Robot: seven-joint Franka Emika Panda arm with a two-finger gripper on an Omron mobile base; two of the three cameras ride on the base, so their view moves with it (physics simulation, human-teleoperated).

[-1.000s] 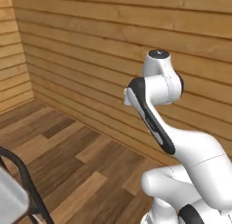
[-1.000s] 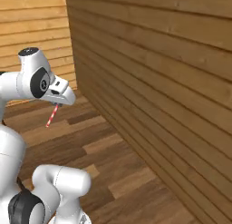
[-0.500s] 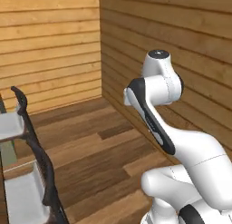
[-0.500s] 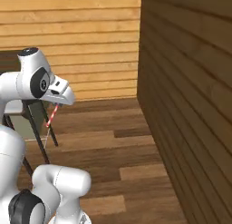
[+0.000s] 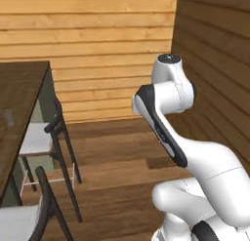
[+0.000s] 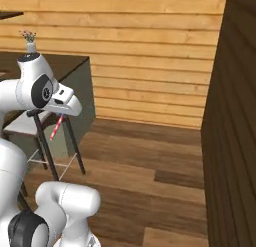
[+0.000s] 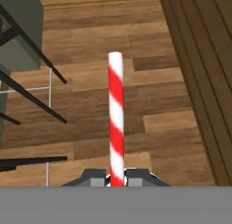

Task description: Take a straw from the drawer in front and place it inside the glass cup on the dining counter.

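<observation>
One red-and-white striped straw [image 7: 116, 119] sits clamped between our dark two-finger gripper [image 7: 117, 177] at bottom centre of the hand view, pointing up-frame over wood floor. We see it again left of centre in the right base view [image 6: 56, 127]. Dark-brown wood dining counter [image 5: 19, 103] at left, black-framed stools [image 5: 46, 137] beside it.

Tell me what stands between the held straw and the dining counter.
In the right base view, a black-framed stool stands between the straw and the dining counter.
</observation>
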